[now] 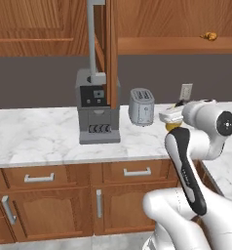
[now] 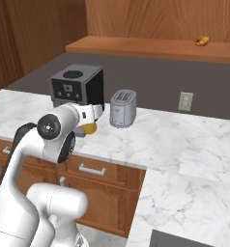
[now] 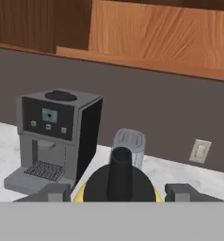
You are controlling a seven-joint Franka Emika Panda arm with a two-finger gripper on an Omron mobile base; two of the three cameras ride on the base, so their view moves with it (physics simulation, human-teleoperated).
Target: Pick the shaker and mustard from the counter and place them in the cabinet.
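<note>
My gripper point(image 3: 118, 192) is shut on the mustard point(image 3: 119, 175), a yellow bottle whose dark nozzle cap rises between the two fingers. From the base views the mustard point(image 1: 173, 126) point(image 2: 89, 128) shows as a yellow patch under the white hand, over the front part of the marble counter point(image 1: 40, 136) point(image 2: 175, 140). The gripper point(image 1: 172, 117) point(image 2: 93, 116) sits just right of the toaster in the left base view. The cabinet's open door point(image 1: 110, 49) with its grey bar handle point(image 1: 92, 34) stands edge-on above the counter, and the wooden shelf point(image 1: 176, 45) point(image 2: 150, 47) runs to the right. The shaker is out of view.
A grey coffee machine point(image 1: 97, 110) point(image 2: 76, 87) point(image 3: 52, 132) stands at the back of the counter, with a silver toaster point(image 1: 141, 106) point(image 2: 122, 108) point(image 3: 129, 146) to its right. A wall outlet point(image 1: 186, 91) is behind. A small croissant point(image 1: 209, 35) point(image 2: 202, 41) lies on the shelf.
</note>
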